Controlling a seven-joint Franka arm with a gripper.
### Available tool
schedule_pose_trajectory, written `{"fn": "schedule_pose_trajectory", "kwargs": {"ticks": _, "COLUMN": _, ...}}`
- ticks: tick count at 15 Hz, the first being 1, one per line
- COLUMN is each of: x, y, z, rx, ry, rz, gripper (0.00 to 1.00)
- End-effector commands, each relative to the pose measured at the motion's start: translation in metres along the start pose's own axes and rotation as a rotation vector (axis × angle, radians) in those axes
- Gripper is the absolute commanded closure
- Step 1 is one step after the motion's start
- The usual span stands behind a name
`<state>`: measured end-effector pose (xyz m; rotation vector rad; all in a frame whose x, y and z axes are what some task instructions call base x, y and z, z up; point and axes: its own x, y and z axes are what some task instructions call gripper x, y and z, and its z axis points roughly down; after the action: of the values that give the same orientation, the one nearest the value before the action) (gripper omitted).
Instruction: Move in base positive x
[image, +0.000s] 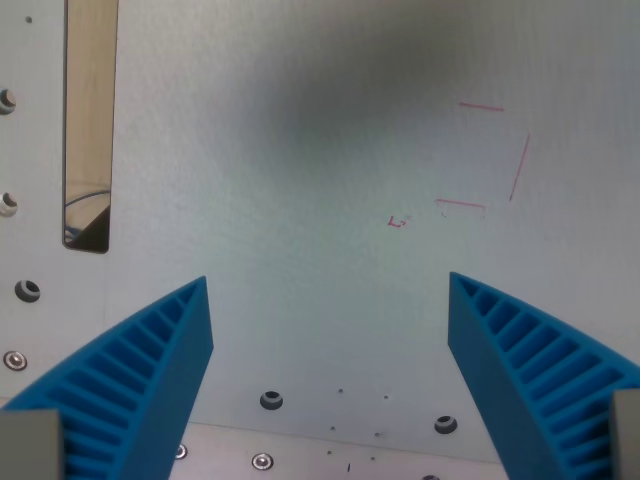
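In the wrist view my gripper (329, 290) is open and empty. Its two blue ribbed fingers, left (150, 370) and right (525, 365), stand wide apart above a pale grey metal plate (320, 160). Nothing lies between the fingers. Faint red pen marks (480, 160) are drawn on the plate toward the wrist view's upper right, with a small red mark (398, 222) near the middle.
A tall narrow slot (90, 120) cuts through the plate at the wrist view's upper left, showing a wooden surface below. Screw holes and bolts line the left edge (27, 291) and the bottom edge (271, 400). A soft shadow falls across the plate's top.
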<state>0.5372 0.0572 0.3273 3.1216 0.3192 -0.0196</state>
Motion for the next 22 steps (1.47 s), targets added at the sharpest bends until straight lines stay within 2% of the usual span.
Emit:
{"fn": "schedule_pose_trajectory", "kwargs": {"ticks": 1, "x": 0.005, "y": 0.002, "z": -0.002, "rx": -0.001, "ry": 0.004, "rz": 0.000, "gripper": 0.00}}
{"fn": "schedule_pose_trajectory", "kwargs": {"ticks": 22, "x": 0.110, "y": 0.043, "z": 0.003, "rx": -0.001, "ry": 0.004, "rz": 0.000, "gripper": 0.00}}
